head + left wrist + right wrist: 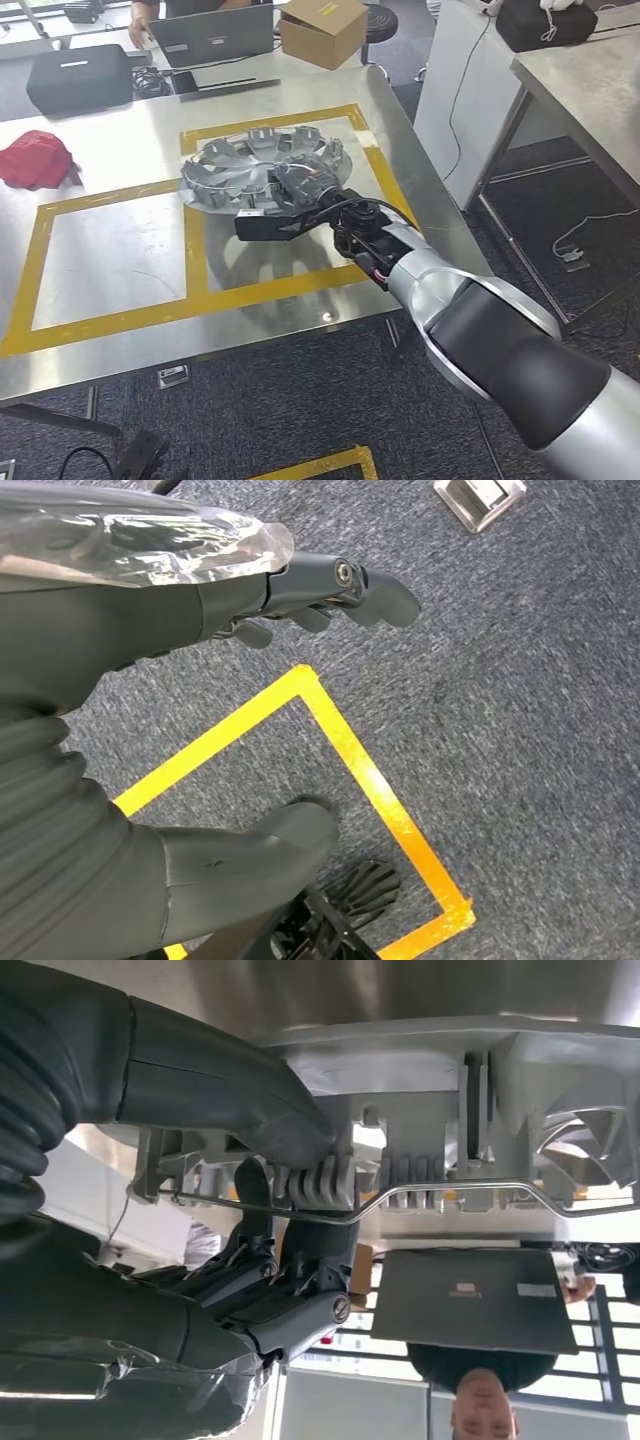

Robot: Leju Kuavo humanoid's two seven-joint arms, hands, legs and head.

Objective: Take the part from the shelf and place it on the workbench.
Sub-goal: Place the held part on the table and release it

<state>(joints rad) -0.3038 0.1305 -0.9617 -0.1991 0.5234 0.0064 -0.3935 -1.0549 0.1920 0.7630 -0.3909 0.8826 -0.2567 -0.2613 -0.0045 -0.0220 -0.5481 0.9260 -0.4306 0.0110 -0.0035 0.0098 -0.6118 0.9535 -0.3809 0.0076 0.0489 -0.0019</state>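
Your right hand (302, 205) has its thumb and fingers clamped on the near rim of the part (260, 165), which lies flat ahead of it over the workbench (113, 260), while the left hand (226, 610) hangs empty, fingers apart.

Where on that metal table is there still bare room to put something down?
The left yellow-taped rectangle is bare, bordered by the red cloth and the silver part. The right rectangle is crowded: the part and the right hand gripping it. The far edge holds a black case, a laptop and a cardboard box.
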